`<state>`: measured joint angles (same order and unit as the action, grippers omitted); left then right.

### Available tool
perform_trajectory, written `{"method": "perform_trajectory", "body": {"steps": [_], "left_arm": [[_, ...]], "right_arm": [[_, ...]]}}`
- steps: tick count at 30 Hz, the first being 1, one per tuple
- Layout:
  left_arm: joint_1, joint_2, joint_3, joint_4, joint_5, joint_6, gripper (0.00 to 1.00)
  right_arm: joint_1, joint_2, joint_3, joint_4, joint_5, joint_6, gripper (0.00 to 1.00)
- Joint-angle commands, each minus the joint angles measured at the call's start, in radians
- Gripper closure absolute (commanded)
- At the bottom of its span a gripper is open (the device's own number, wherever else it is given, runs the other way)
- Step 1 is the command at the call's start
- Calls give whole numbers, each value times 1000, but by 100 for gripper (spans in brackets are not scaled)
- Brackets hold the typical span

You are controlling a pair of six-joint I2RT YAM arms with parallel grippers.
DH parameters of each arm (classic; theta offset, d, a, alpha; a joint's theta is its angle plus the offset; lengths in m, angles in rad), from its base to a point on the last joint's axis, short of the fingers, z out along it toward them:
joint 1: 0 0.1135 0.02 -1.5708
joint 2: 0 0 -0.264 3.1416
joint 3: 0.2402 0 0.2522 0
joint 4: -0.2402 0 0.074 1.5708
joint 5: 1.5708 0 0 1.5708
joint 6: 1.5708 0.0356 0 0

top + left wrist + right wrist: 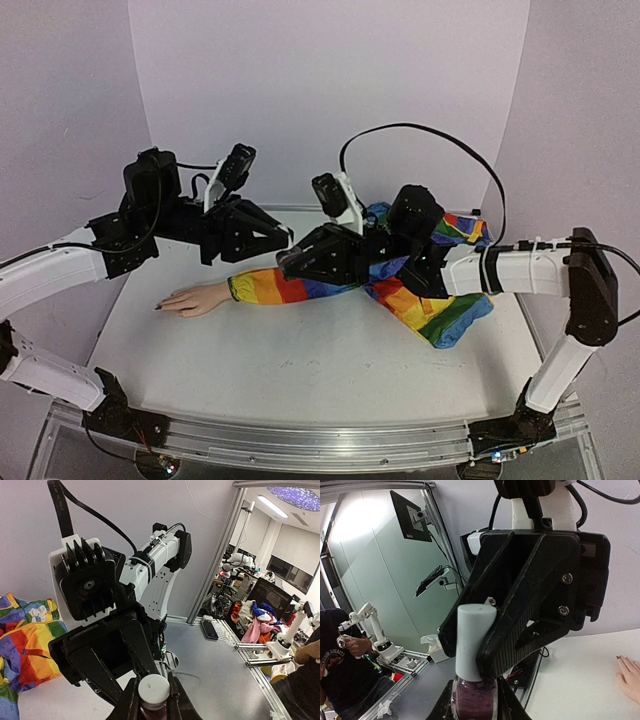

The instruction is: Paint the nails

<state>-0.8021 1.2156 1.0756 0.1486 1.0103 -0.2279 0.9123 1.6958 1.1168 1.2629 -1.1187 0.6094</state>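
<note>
The mannequin hand [195,298] lies palm down on the white table, its rainbow sleeve [300,285] trailing to the right. Its nails [160,306] point left and at least one is dark-tipped; they also show in the right wrist view [618,657]. Both grippers meet above the sleeve. My right gripper [475,707] is shut on the glass body of a purple polish bottle [474,697]. My left gripper [152,697] is shut on the bottle's pale cap [153,687]. The cap sits on the bottle. The bottle is hidden in the top view.
The loose end of the rainbow sleeve [440,310] bunches at the right rear, under my right arm. White walls enclose the table on three sides. The table's metal front rail [300,440] runs along the near edge.
</note>
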Motion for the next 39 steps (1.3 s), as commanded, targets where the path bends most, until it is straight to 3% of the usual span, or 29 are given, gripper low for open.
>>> {"method": "perform_trajectory", "body": {"steps": [1, 3, 7, 12, 14, 15, 18, 23, 26, 29, 39], "left_arm": [[19, -34, -33, -100, 11, 7, 67], [56, -70, -58, -100, -46, -20, 46], [125, -134, -105, -101, -132, -71, 21], [160, -162, -122, -128, -349, -174, 15], [163, -144, -104, -137, -408, -224, 2], [163, -137, -93, -142, -433, -245, 1], [163, -118, -67, -142, -479, -278, 1], [162, -87, -49, -142, -503, -306, 18], [162, -61, -47, -142, -494, -333, 35], [156, -42, -41, -142, -484, -341, 44], [132, -16, -31, -142, -497, -324, 61]], "right_arm": [[-57, -108, -21, 254, 41, 7, 100], [-74, -134, -47, 151, 97, -71, 100], [-72, -190, -23, -300, 323, -381, 100], [-36, -196, -1, -523, 684, -502, 100], [-2, -175, 25, -569, 847, -534, 100], [17, -161, 36, -587, 918, -545, 100], [60, -119, 64, -608, 1056, -557, 100], [112, -36, 143, -655, 1146, -556, 100], [136, 2, 177, -664, 1154, -567, 100], [148, 27, 201, -669, 1141, -573, 100], [163, 51, 228, -671, 1142, -582, 100]]}}
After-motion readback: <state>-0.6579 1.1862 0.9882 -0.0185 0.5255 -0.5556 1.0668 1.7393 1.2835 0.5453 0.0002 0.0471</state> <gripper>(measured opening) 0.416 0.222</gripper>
